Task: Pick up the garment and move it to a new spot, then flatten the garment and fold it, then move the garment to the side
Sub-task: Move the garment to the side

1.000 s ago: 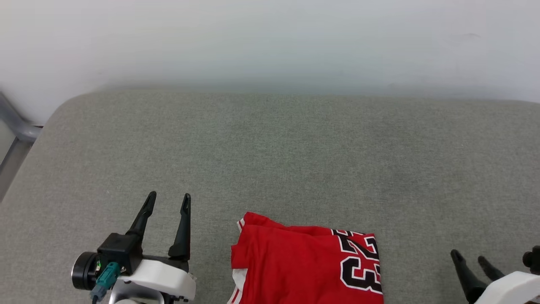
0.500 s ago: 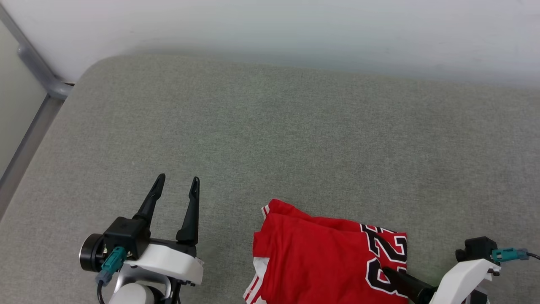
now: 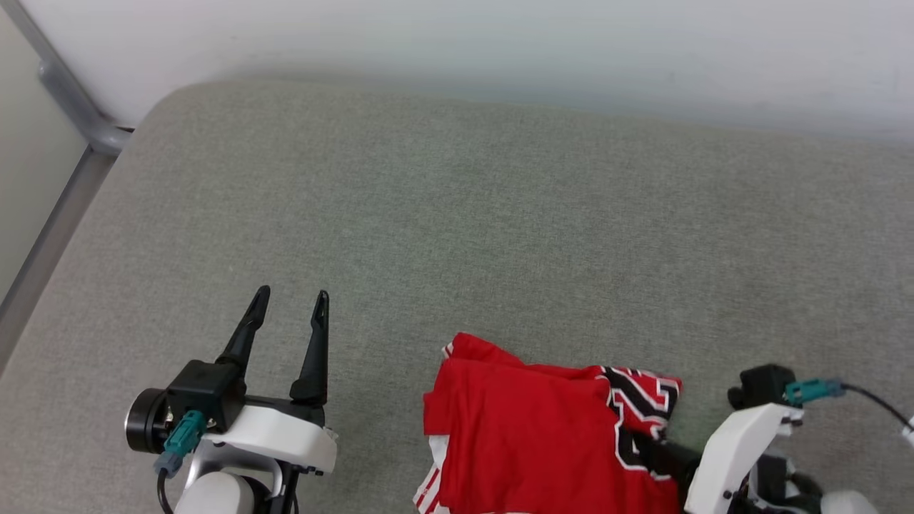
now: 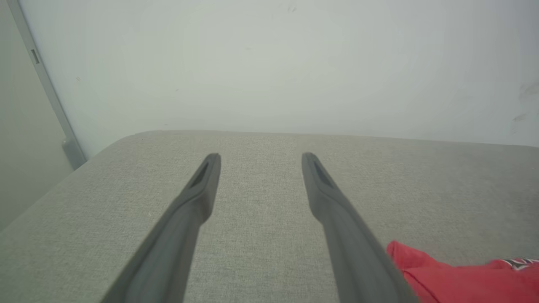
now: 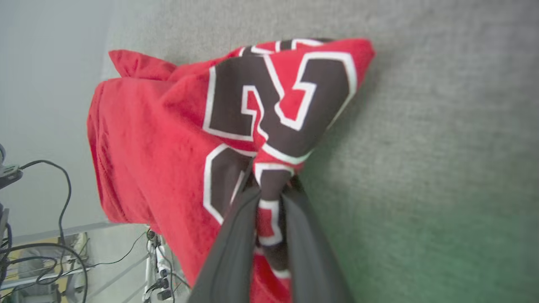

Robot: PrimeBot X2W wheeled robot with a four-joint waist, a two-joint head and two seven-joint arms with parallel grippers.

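The garment (image 3: 532, 428) is a folded bright red shirt with a black-and-white number print, lying at the near edge of the grey cushion (image 3: 500, 235). My right gripper (image 3: 653, 448) is shut on the garment's right edge, and the cloth bunches upward there. In the right wrist view both dark fingers (image 5: 236, 235) pinch a pleat of the printed fabric (image 5: 269, 126). My left gripper (image 3: 289, 305) stands open over bare cushion, left of the garment. In the left wrist view a corner of the garment (image 4: 446, 277) lies to the right of that open gripper (image 4: 261, 162).
A pale wall (image 3: 500, 43) rises behind the cushion. A grey metal frame bar (image 3: 64, 164) runs along the cushion's left side. Cables and equipment (image 5: 38, 235) hang beyond the cushion's near edge in the right wrist view.
The right gripper came in from the right, went to the garment's right edge and shut on it. The head camera shifted, and the left gripper stayed open.
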